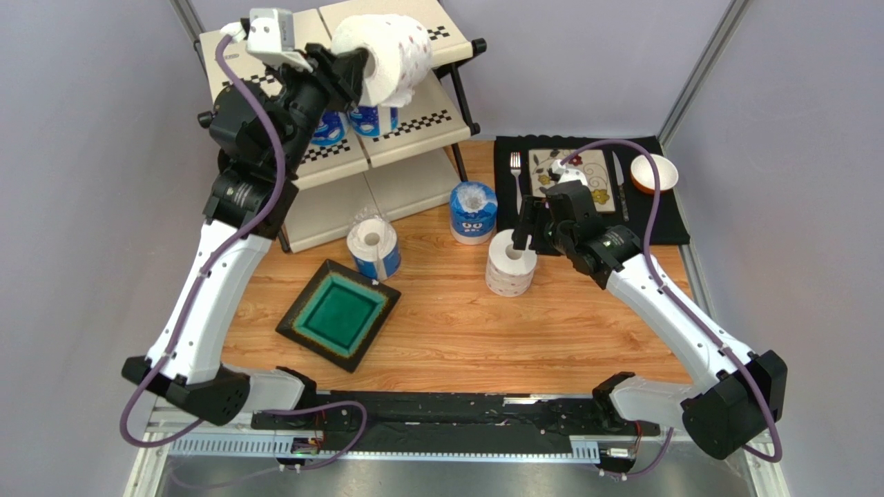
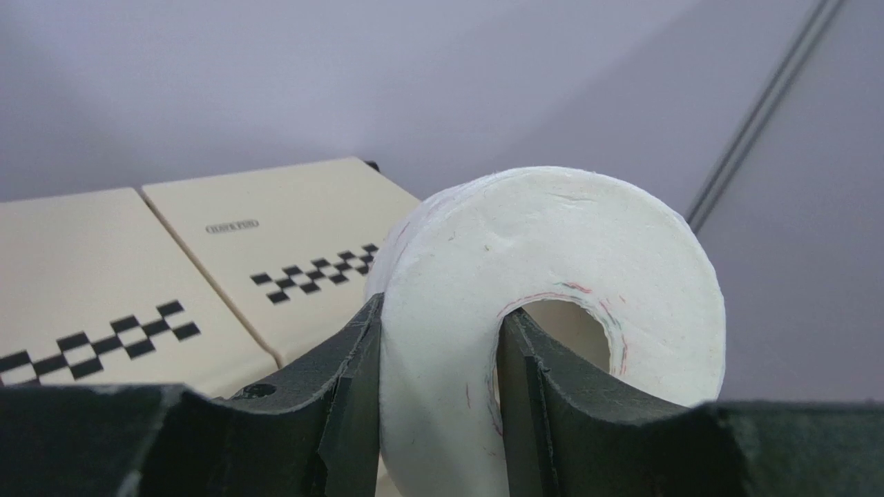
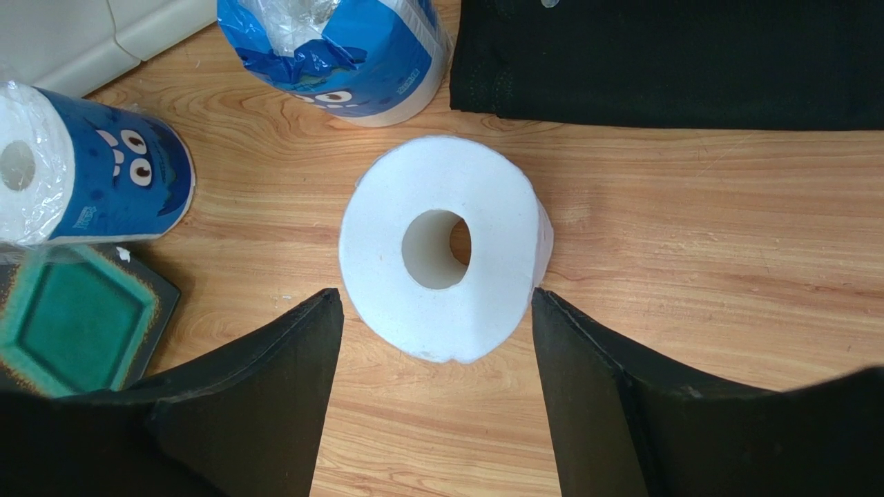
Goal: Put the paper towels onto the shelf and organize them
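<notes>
My left gripper (image 1: 358, 72) is raised over the shelf's (image 1: 410, 124) top tier. It is shut on the wall of a white paper towel roll (image 1: 392, 54), one finger inside the core and one outside. In the left wrist view that roll (image 2: 550, 280) hangs in front of the cream top panel (image 2: 270, 228), pinched in the gripper (image 2: 441, 362). Two blue-wrapped rolls (image 1: 351, 124) sit on the middle tier. On the table stand two blue-wrapped rolls (image 1: 473, 212) (image 1: 374, 246) and a white roll (image 1: 512, 262). My right gripper (image 3: 436, 295) hovers open over that white roll (image 3: 441, 249), a finger on either side, not touching it.
A green square dish (image 1: 337, 314) lies at the front left of the wooden table. A black placemat (image 1: 664, 223) at the back right carries a fork, a knife, a patterned plate and a small bowl (image 1: 654, 173). Grey walls close in both sides.
</notes>
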